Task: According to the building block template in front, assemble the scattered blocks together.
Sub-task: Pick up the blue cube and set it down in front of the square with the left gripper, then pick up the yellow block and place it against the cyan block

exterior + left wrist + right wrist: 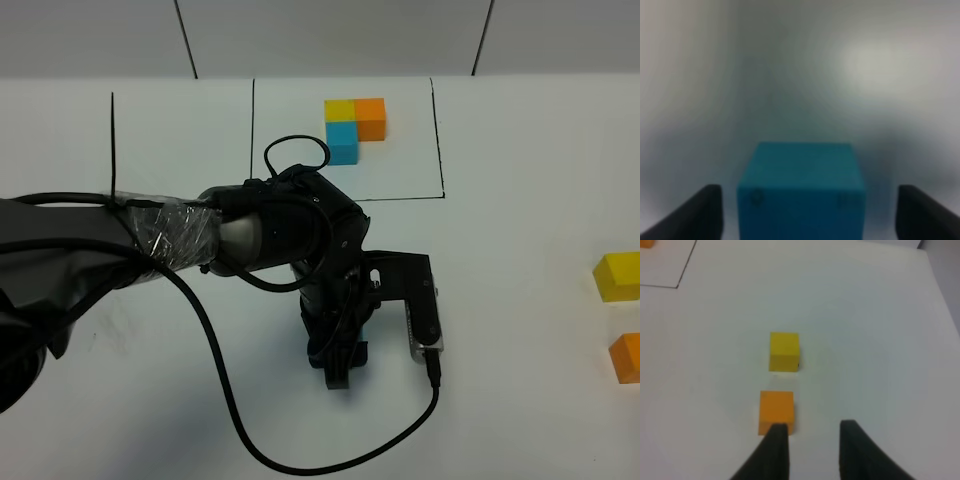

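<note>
The template [355,122] is a joined yellow, orange and cyan-blue L inside a thin black rectangle at the far middle of the table. My left gripper [338,360] points down at the table's middle over the loose cyan-blue cube [371,313], which the arm mostly hides. In the left wrist view the cube [801,192] sits between the open fingers [690,217], with gaps on both sides. The loose yellow cube [617,276] and orange cube [627,357] lie at the right edge. My right gripper [812,442] is open and empty, just beside the orange cube [776,411], with the yellow cube [784,351] beyond.
A black cable [300,462] loops from the left arm across the near table. A second black drawn line [112,140] runs left of the template frame. The table's far edge meets a grey wall.
</note>
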Controlling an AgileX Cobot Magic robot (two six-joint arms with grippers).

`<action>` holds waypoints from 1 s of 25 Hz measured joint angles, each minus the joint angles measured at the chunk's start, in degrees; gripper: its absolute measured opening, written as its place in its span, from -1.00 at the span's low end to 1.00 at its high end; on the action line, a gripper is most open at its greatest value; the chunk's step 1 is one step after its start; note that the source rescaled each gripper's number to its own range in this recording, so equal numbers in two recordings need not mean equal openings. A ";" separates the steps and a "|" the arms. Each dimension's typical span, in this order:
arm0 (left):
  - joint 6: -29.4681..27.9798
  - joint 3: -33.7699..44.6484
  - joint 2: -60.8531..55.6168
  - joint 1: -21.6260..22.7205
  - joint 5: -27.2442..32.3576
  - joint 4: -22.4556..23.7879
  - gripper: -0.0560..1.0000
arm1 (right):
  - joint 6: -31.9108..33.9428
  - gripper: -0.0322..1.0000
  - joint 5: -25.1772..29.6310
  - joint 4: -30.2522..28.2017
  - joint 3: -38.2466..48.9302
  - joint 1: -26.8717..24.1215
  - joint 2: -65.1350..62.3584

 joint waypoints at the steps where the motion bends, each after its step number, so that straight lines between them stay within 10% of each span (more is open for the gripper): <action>1: 0.00 -1.13 -0.07 0.00 1.64 0.12 0.58 | 0.00 -0.94 0.00 0.00 0.00 0.00 0.00; 4: -0.29 -5.04 -1.68 0.00 6.53 0.52 0.97 | 0.00 -0.94 0.00 0.00 0.00 0.00 0.00; 8: -2.82 -10.31 -7.33 0.00 10.29 2.71 0.99 | 0.00 -0.94 0.00 0.00 0.00 0.00 0.00; 19: -10.48 -12.74 -25.87 1.46 25.67 18.12 0.60 | 0.00 -0.94 0.00 0.00 0.00 0.00 0.00; 25: -21.85 -12.68 -34.15 10.48 26.96 26.26 0.38 | 0.00 -0.94 0.00 0.00 0.00 0.00 0.00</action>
